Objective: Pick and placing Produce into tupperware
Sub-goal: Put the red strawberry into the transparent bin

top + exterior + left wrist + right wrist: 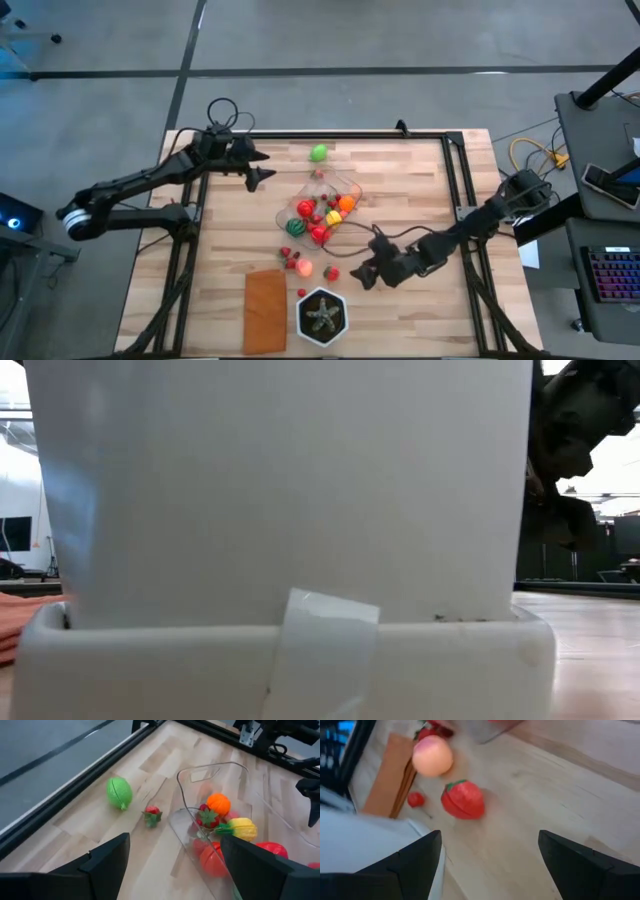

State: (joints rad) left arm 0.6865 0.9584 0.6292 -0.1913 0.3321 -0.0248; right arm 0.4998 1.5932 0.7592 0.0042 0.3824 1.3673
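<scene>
The clear tupperware (322,208) lies mid-table with several red, orange and yellow produce pieces inside (218,804). A green piece (318,153) and a small red one (152,815) lie beyond it toward the far edge. More loose produce lies toward the near edge: a red piece (463,800), a peach-coloured one (432,756) and a tiny red one (415,799). My left gripper (264,166) hovers open, left of the tupperware. My right gripper (362,262) is open, low over the table, with the red piece (331,272) ahead of its fingers.
A flat orange-brown rectangle (264,310) and a potted green star-shaped plant (322,315) sit at the near edge, left of my right gripper. The pot's white wall (280,490) fills the low view. A black frame (455,170) borders the table.
</scene>
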